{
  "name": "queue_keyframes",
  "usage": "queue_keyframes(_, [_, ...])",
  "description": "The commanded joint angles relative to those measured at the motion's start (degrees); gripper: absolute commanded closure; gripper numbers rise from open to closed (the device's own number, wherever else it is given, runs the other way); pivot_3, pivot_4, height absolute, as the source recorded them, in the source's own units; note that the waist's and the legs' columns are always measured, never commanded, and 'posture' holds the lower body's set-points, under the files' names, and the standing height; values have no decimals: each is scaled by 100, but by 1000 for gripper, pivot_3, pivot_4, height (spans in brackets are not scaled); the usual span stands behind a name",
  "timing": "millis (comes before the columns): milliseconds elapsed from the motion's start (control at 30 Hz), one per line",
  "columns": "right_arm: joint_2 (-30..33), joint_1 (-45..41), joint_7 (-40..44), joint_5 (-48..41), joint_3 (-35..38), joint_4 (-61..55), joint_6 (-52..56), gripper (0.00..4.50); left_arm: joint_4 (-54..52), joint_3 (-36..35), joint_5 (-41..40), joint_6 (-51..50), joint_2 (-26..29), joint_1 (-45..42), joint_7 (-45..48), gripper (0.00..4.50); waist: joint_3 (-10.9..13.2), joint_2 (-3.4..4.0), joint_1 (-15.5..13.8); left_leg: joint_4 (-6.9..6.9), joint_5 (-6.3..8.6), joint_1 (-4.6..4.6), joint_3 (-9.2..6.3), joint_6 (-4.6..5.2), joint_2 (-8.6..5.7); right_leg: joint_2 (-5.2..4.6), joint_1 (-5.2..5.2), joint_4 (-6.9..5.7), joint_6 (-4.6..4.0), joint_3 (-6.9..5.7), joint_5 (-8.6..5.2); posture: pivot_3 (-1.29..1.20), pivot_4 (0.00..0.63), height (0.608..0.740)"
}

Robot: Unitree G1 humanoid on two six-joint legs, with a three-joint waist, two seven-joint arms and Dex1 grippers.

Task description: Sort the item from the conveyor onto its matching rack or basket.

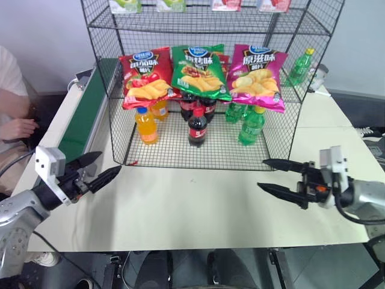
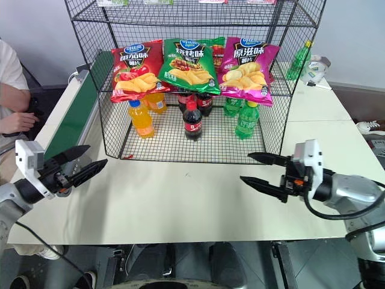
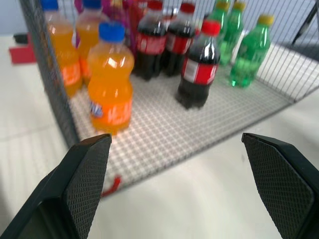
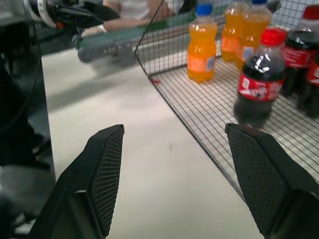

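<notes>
The green crisp bag (image 1: 200, 72) rests on the middle tier of the black wire rack (image 1: 283, 129), between a red bag (image 1: 143, 77) and a magenta bag (image 1: 259, 75). The dark green conveyor (image 1: 86, 114) runs along the table's left side with nothing on the stretch I see. My left gripper (image 1: 96, 170) hovers open and empty over the table's front left, beside the belt. My right gripper (image 1: 272, 176) hangs open and empty over the front right, in front of the rack.
Orange, cola and green bottles (image 1: 197, 126) stand on the rack's bottom tier. Another green bottle (image 1: 300, 66) stands on the table right of the rack. A person's hand (image 1: 18, 128) rests left of the conveyor. The white table (image 1: 192, 205) stretches between my grippers.
</notes>
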State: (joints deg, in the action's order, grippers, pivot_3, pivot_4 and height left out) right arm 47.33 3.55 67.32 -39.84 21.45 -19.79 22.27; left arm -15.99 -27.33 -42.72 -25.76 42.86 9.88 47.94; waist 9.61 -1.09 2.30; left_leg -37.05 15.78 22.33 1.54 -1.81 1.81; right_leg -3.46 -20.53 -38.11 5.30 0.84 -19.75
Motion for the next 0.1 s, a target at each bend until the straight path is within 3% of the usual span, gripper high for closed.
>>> queue_keyframes(33, [142,-90,169,16,280,373,-192,1136,303,-345,131,173,159,-73,161,0,0,-1,-19,-1,0,0,0,0,0,-1,0,0,-1,0,0,0,150,739])
queue_keyframes(100, [144,-180,170,93,224,551,-270,1136,463,-356,309,284,201,-131,138,0,0,-1,-28,-2,0,0,0,0,0,-2,1,2,-2,0,0,0,150,739])
